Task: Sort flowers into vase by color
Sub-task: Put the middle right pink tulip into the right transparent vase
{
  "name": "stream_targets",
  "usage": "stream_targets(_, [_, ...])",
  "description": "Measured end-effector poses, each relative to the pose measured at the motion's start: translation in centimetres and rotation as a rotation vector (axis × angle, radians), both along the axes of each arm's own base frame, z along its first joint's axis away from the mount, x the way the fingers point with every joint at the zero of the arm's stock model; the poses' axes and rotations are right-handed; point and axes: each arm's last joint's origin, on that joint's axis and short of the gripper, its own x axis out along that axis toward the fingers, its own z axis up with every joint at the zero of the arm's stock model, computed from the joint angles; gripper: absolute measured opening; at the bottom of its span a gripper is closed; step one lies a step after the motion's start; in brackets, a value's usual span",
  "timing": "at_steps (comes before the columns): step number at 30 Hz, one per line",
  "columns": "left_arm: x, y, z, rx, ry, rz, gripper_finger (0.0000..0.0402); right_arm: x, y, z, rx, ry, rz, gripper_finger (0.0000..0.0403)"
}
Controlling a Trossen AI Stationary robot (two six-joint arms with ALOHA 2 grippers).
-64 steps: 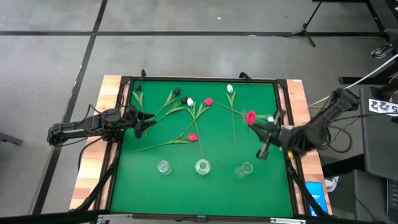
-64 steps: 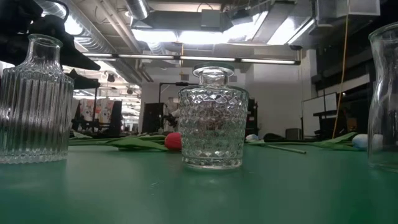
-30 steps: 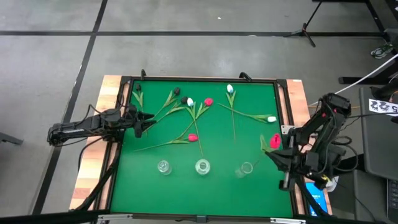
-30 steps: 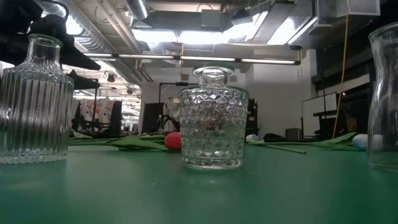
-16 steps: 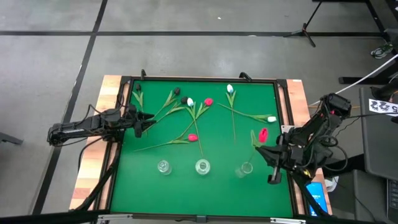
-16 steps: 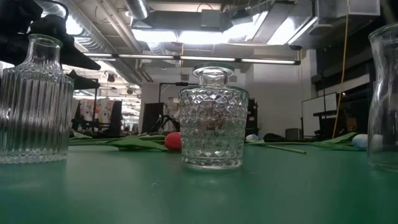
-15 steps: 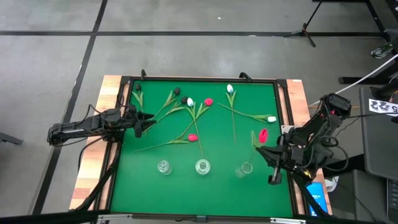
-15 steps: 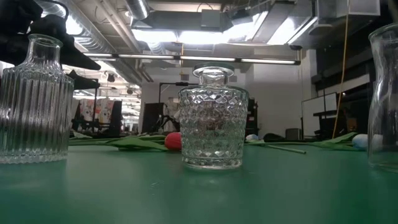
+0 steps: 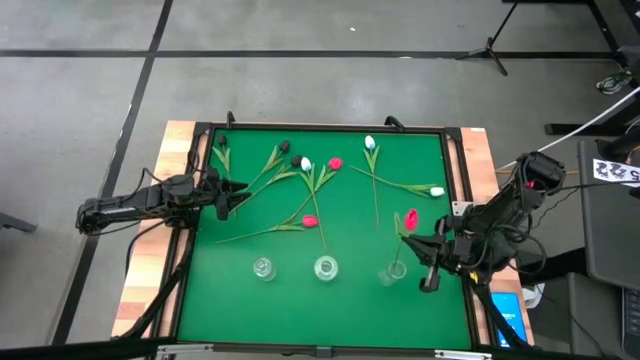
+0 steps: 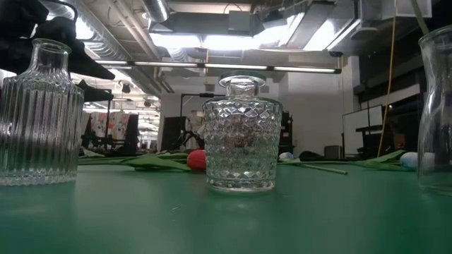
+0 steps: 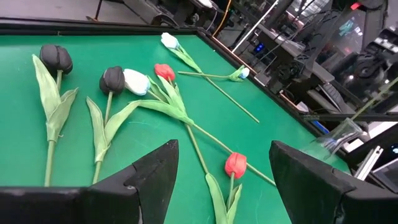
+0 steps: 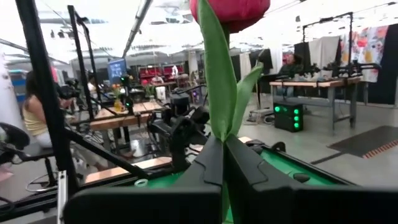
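My right gripper (image 9: 416, 244) is shut on a red tulip (image 9: 411, 218) near the table's right edge, next to the right glass vase (image 9: 394, 270). The tulip's head (image 12: 231, 9) stands above the fingers. Its lower stem end reaches toward that vase's mouth; whether it is inside I cannot tell. My left gripper (image 11: 222, 152) waits open at the left edge, level above the mat. Red, white and black tulips (image 9: 310, 221) lie flat on the far half of the green mat (image 9: 300, 300). The middle vase (image 9: 325, 267) and left vase (image 9: 263, 268) stand in the near row. My right gripper pinches the red tulip's stem and leaf (image 12: 219, 127) between its two fingers, some way below the head. The fingers come about level from the table's right side and lie across the stem. The tulip stands roughly upright, head up, lifted clear of the mat.
In the low view the ribbed vase (image 10: 39, 113), the diamond-cut vase (image 10: 242, 134) and the right vase (image 10: 439, 106) stand on the mat. A wooden frame (image 9: 180, 140) rims the table. The room behind holds benches, equipment and a seated person (image 12: 34, 115).
My right gripper has sunk and gone toward the table's near side, carrying the red tulip toward the right vase. The tulip stays head up. The left arm and the lying flowers have kept still.
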Motion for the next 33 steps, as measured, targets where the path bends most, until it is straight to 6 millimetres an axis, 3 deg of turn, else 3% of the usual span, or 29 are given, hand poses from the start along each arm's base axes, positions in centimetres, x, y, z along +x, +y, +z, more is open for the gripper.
stream_targets(14, [0.0,0.0,0.0,-0.007,-0.003,0.007,0.0246,-0.9,0.5,-1.5,-0.057,-0.031,0.12,0.001])
stream_targets(21, [0.0,0.0,0.0,-0.007,-0.003,0.012,0.0246,-2.2,1.2,-2.0,-0.047,0.083,0.065,0.0016])
stream_targets(26, [0.0,0.0,0.0,-0.006,-0.003,0.014,0.0246,-2.0,1.5,-2.6,-0.083,0.129,0.047,0.0022])
stream_targets(33, [0.0,0.0,0.0,-0.009,-0.004,0.017,0.0246,-1.9,1.6,-3.3,-0.004,0.165,-0.016,0.0052])
